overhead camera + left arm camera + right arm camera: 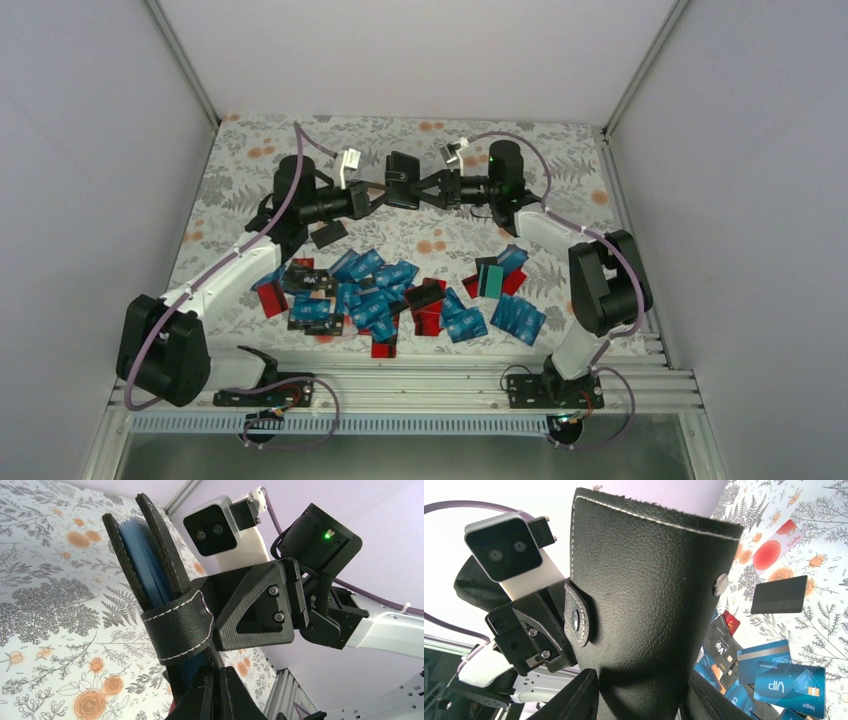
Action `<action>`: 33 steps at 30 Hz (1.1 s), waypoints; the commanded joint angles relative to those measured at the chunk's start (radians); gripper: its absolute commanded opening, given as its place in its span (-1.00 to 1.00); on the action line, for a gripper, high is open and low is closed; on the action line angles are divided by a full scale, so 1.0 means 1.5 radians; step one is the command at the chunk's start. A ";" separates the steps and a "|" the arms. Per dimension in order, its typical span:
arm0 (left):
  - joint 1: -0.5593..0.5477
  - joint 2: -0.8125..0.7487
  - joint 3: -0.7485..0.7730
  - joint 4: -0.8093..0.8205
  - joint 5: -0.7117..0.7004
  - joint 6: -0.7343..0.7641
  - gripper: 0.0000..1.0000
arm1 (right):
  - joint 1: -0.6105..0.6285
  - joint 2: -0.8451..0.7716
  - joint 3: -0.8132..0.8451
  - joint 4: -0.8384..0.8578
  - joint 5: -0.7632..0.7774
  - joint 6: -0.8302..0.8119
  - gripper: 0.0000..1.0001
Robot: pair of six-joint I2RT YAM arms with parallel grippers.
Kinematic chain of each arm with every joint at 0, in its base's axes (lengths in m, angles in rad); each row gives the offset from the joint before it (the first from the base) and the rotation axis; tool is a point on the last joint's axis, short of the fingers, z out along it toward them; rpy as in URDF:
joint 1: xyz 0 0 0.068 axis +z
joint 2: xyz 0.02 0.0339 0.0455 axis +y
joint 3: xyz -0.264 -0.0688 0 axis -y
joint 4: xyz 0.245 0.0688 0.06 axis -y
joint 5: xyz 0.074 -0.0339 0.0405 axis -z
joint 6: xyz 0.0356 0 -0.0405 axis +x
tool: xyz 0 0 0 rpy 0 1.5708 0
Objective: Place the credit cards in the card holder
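Card holder (403,180): aloft between tools
Left tool (380,197): pinching its edge
Right tool (425,189): part-open, closing on its sides
Arms (225,270): reaching inward

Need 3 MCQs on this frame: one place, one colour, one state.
1. Where is the card holder? A down in the pile; B aloft between the left gripper and the right gripper; C out of view.
2. Most loose credit cards are: A blue; B red; C black.
3. The left gripper is: A open; B shut on nothing; C shut on the card holder.
Key: 1B, it hangs between the two arms' tips; 2A, blue dominates the spread; 3C, the left wrist view shows its fingers pinching the holder's edge.
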 commanded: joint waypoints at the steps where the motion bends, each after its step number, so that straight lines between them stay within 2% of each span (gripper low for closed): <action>1: -0.005 -0.009 0.002 0.021 0.007 -0.007 -0.95 | 0.017 -0.030 0.023 0.022 -0.027 0.003 -0.22; 5: -0.005 -0.009 -0.005 0.020 -0.001 -0.007 -0.95 | 0.018 -0.030 0.023 0.014 -0.025 -0.005 -0.43; 8: -0.005 -0.009 -0.010 0.020 -0.008 -0.007 -0.95 | 0.019 -0.055 0.025 -0.016 -0.016 -0.031 -0.80; 10: -0.005 -0.008 -0.009 0.015 -0.012 -0.004 -0.95 | 0.019 -0.058 0.027 -0.041 -0.008 -0.048 -0.91; 13: -0.006 -0.011 -0.004 -0.021 -0.048 0.022 -0.87 | 0.019 -0.061 0.038 -0.101 0.011 -0.092 -0.91; 14: -0.005 -0.015 0.001 -0.049 -0.075 0.038 -0.72 | 0.019 -0.062 0.048 -0.140 0.024 -0.118 -0.91; 18: -0.010 -0.045 0.015 -0.189 -0.237 0.111 0.08 | 0.019 -0.066 0.079 -0.276 0.114 -0.215 -0.91; 20: -0.014 -0.054 0.022 -0.241 -0.306 0.136 0.30 | 0.019 -0.066 0.079 -0.308 0.147 -0.237 -0.91; 24: -0.040 -0.051 0.053 -0.320 -0.414 0.179 0.34 | 0.021 -0.055 0.075 -0.361 0.216 -0.266 -0.91; 28: -0.087 -0.036 0.089 -0.340 -0.484 0.200 0.33 | 0.032 -0.043 0.079 -0.406 0.272 -0.289 -0.91; 33: -0.153 0.040 0.147 -0.363 -0.569 0.211 0.33 | 0.051 -0.040 0.087 -0.446 0.306 -0.305 -0.91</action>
